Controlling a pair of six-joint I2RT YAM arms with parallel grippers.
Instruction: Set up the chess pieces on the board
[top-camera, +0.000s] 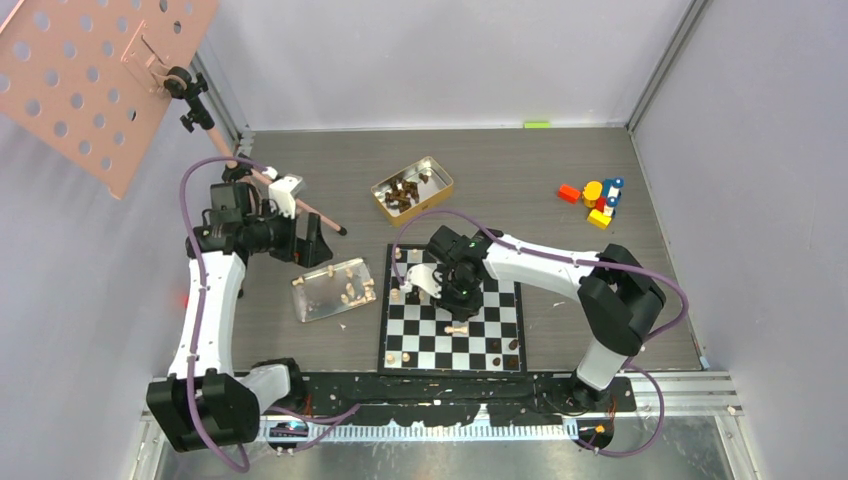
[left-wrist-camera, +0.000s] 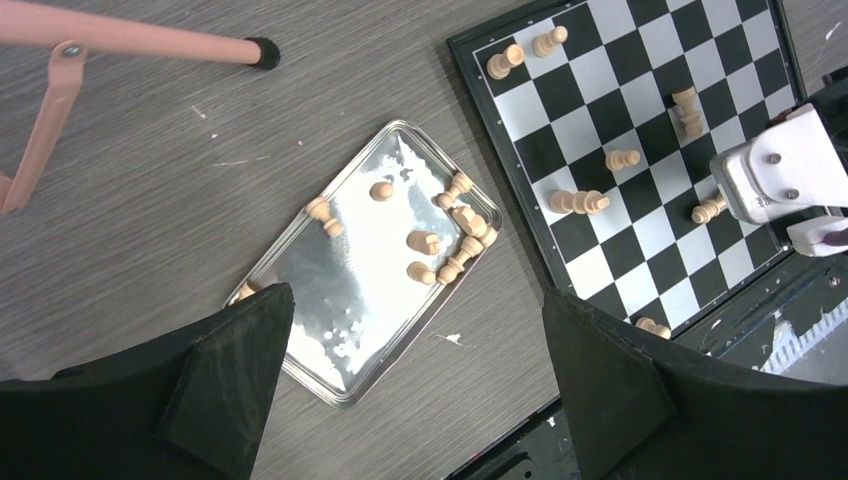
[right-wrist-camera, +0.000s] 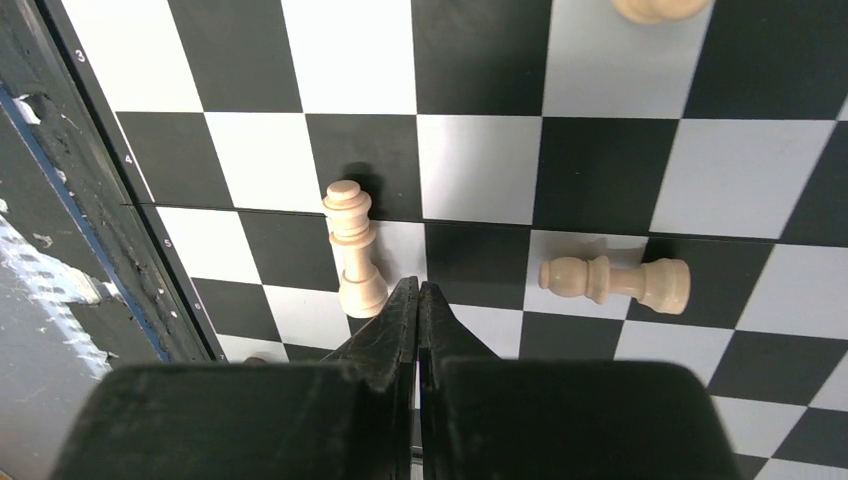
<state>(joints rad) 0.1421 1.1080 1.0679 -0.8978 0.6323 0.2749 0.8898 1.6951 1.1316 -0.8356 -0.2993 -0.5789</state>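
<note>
Overhead, the board (top-camera: 500, 312) lies at the middle of the table's (top-camera: 520, 165) near edge, with the metal tray (top-camera: 322, 300) just beside it on the left. A gold tin (top-camera: 441, 188) sits farther back, and toy blocks (top-camera: 598, 200) sit toward the far right corner. That view alone shows the dark chess pieces (top-camera: 403, 193) heaped in the tin, and a few more on the board's near right squares.

The right hand (right-wrist-camera: 418, 286) hangs over the middle of the board. Its own camera shows what the top view hides: the fingers are pressed together with nothing between them. A pale piece (right-wrist-camera: 352, 250) is just left of the tips, not gripped, and a second pale piece (right-wrist-camera: 615, 282) lies on its side to the right.

The left hand (left-wrist-camera: 415, 300) is held above the table's left side with its fingers spread wide and holding nothing. Its camera looks down into the tray, where about ten pale chess pieces (left-wrist-camera: 425, 242) lie scattered, mostly toward the board's side. It also shows several pale pieces loose on the board, some tipped over. The top view shows these only as small specks.
</note>
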